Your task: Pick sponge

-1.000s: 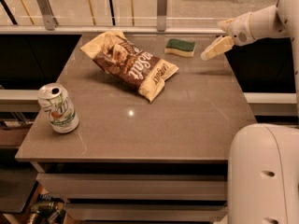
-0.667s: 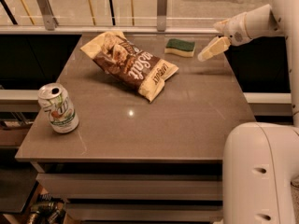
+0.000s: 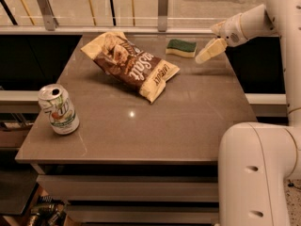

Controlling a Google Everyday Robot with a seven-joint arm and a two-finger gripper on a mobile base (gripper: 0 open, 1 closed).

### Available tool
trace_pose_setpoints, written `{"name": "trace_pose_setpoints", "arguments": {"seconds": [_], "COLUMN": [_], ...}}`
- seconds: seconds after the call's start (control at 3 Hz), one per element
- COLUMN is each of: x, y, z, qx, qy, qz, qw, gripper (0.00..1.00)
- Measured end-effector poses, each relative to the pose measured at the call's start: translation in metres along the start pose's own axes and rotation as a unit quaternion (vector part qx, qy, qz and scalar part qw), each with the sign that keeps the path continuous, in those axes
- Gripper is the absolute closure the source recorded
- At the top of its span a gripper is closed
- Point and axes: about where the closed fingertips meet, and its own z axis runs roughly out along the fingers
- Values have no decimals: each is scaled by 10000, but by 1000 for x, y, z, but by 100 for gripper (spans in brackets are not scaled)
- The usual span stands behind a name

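Little has changed: the claw [image 3: 209, 51] has edged slightly nearer the sponge [image 3: 181, 47], which lies untouched by the worktop's [image 3: 188, 126] far edge toward its far right corner, so the pick looks still to come. The claw is apart. Bare worktop separates them, the chip bag [image 3: 131, 62] lies left of the sponge, and the can [image 3: 59, 109] stands well off by the left edge.
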Motion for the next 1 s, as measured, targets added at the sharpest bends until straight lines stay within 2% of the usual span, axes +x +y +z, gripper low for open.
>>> {"name": "trace_pose_setpoints", "arguments": {"seconds": [1.0], "x": [-9], "y": [5], "z": [11], "qx": [-63], "qy": [243], "qz": [-103], "qw": [9996], "gripper": [0]}}
